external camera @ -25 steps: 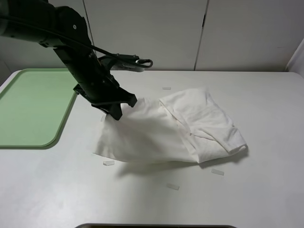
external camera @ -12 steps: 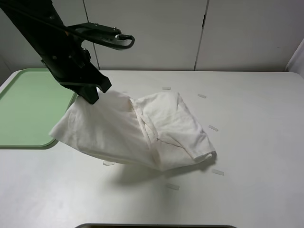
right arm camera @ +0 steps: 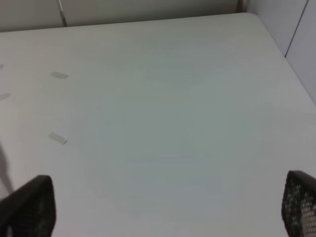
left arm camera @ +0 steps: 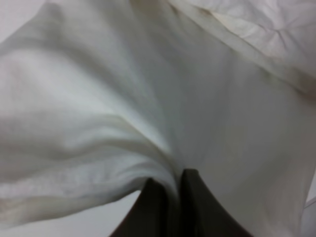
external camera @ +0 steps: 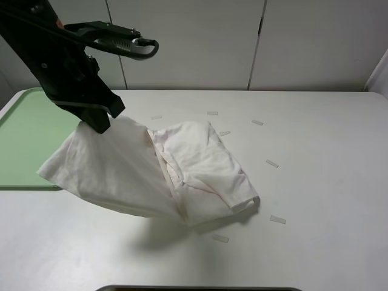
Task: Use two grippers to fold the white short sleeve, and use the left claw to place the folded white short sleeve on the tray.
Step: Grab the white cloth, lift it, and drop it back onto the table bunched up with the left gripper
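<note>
The white short sleeve point(external camera: 182, 176) is folded into a wrinkled bundle. One corner is lifted and the rest trails on the white table. My left claw point(external camera: 100, 123) is shut on that raised corner, just right of the tray point(external camera: 24, 133), a pale green tray at the table's left. The shirt's lowest left corner hangs over the tray's right rim. In the left wrist view the cloth point(left arm camera: 148, 98) fills the frame, pinched where the two dark fingers point(left arm camera: 197, 207) meet. My right gripper point(right arm camera: 165, 207) stands open over bare table, nothing between its fingertips. It is out of the high view.
Several small pale tape strips point(external camera: 271, 163) lie scattered on the table around the shirt; four of the strips point(right arm camera: 58, 138) show in the right wrist view. White cabinet doors point(external camera: 254, 42) stand behind the table. A dark edge point(external camera: 200, 288) sits at the table's front.
My left claw has moved left and a little upward toward the tray, dragging the shirt with it. The shirt's hanging corner now reaches the tray's rim.
</note>
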Motion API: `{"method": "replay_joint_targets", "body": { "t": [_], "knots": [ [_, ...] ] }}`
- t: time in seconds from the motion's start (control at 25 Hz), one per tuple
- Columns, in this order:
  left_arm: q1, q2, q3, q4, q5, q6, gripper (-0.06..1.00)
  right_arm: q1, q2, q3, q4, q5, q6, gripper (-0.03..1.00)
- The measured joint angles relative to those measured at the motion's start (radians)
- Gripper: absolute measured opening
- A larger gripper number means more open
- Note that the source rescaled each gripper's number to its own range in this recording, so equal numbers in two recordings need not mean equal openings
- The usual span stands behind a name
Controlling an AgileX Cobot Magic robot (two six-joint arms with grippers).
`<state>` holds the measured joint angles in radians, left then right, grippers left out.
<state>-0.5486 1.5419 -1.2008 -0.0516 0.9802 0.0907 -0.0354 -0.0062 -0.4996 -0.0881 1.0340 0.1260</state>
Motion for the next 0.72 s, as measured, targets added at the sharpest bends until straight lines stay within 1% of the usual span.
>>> {"method": "replay_joint_targets", "body": {
  "t": [0.24, 0.32, 0.36, 0.4, 0.52, 0.56, 0.72],
  "knots": [
    [-0.001, 0.025, 0.023, -0.022, -0.037, 0.0, 0.03, 0.0, 0.0, 0.0, 0.003, 0.0, 0.0, 1.0],
    [-0.007, 0.047, 0.023, -0.062, -0.059, 0.0, 0.03, 0.0, 0.0, 0.0, 0.004, 0.0, 0.0, 1.0],
    [-0.007, 0.047, 0.023, -0.062, -0.059, 0.0, 0.03, 0.0, 0.0, 0.0, 0.004, 0.0, 0.0, 1.0],
    [-0.021, 0.067, 0.025, -0.085, -0.087, 0.0, 0.03, 0.0, 0.0, 0.0, 0.004, 0.0, 0.0, 1.0],
    [-0.063, 0.104, 0.027, -0.096, -0.156, 0.0, 0.03, 0.0, 0.0, 0.0, 0.006, 0.0, 0.0, 1.0],
    [-0.09, 0.122, 0.027, -0.106, -0.201, -0.001, 0.03, 0.0, 0.0, 0.0, 0.007, 0.0, 0.0, 1.0],
    [-0.14, 0.153, 0.027, -0.129, -0.305, -0.013, 0.03, 0.0, 0.0, 0.0, 0.007, 0.0, 0.0, 1.0]
  ]
}}
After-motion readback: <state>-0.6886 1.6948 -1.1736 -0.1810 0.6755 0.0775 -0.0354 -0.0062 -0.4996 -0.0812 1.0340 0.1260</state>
